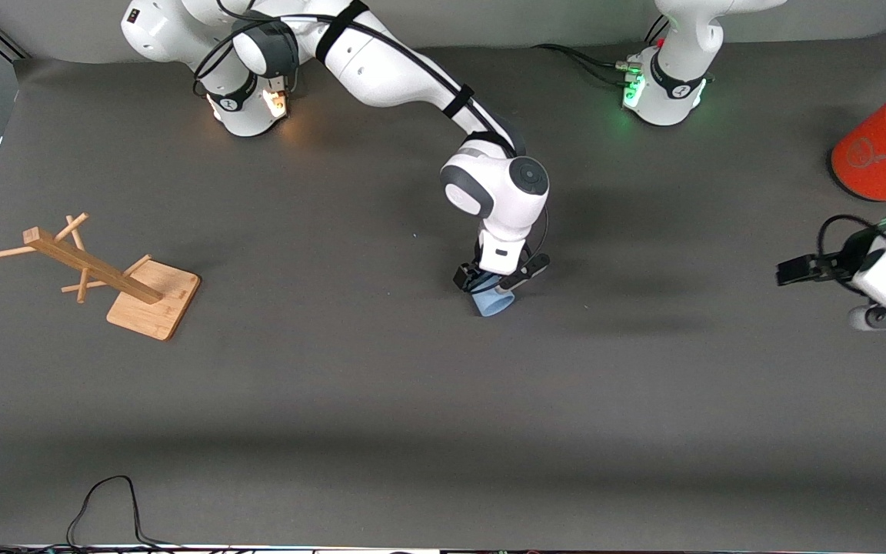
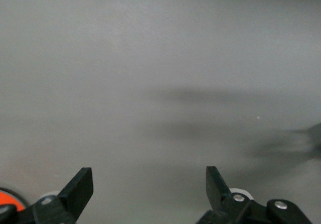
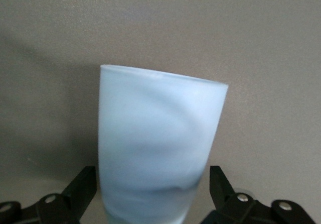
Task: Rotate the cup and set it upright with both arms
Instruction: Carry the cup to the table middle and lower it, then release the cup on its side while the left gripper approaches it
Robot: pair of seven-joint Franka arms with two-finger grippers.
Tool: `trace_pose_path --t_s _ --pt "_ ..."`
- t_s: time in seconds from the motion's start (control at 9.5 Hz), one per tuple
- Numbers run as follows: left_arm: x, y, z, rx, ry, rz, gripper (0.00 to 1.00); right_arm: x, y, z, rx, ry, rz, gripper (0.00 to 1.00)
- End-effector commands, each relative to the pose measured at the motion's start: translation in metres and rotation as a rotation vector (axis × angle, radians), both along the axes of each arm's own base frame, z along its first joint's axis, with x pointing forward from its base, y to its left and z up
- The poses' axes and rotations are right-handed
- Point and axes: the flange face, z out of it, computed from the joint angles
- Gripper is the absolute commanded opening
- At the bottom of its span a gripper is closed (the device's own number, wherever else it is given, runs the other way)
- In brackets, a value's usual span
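No writing could be read anywhere; the one orange cylinder [image 1: 874, 158] at the left arm's end of the table carried only a faint pale emblem on its side, too small to make out. Nearest the front camera, a black cable [image 1: 108, 508] looped along the table [image 1: 412, 423] edge. Farther in, near the middle of the table, lay the single cup [image 1: 493, 302], light blue and on its side, its wider end toward the front camera. The right gripper [image 1: 489, 283] was down at it, and in the right wrist view the cup [image 3: 158, 148] sat between the two black fingers [image 3: 80, 191], which stood a little apart from its sides, not closed on it. Toward the right arm's end of the table, at about the same depth, stood one wooden rack [image 1: 97, 269], a slanted post with pegs on a square base. The left gripper [image 1: 793, 271] hung over bare table near the orange cylinder, fingers [image 2: 77, 189] spread wide and empty, that arm moving. Two arm bases stood farthest back, one lit green [image 1: 662, 88], the other glowing amber [image 1: 247, 100].
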Motion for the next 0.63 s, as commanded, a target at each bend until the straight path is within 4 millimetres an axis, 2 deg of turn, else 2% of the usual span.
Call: trace_pose_path --t_s 0.0,0.11,0.21,0.32,0.42,0.53 --pt "0.007 -0.016 -0.018 -0.101 0.059 0.177 1.0 0.009 -0.006 0.036 -0.002 0.021 -0.067 1.0" --pt "0.008 -0.021 -0.023 -0.114 0.095 0.353 1.0 0.01 -0.008 0.07 0.018 0.043 -0.089 1.0" --pt "0.013 -0.026 -0.02 -0.107 0.096 0.467 1.0 0.023 -0.034 0.089 0.006 0.083 -0.149 1.0" --pt "0.024 -0.035 -0.023 -0.144 0.124 0.566 1.0 0.023 -0.053 0.12 0.018 0.096 -0.177 1.0" --pt "0.035 -0.06 -0.03 -0.172 0.179 0.706 1.0 0.028 -0.08 0.155 0.035 0.104 -0.214 1.0" --pt "0.042 -0.088 -0.041 -0.154 0.232 0.82 1.0 0.034 -0.116 0.192 0.066 0.117 -0.255 1.0"
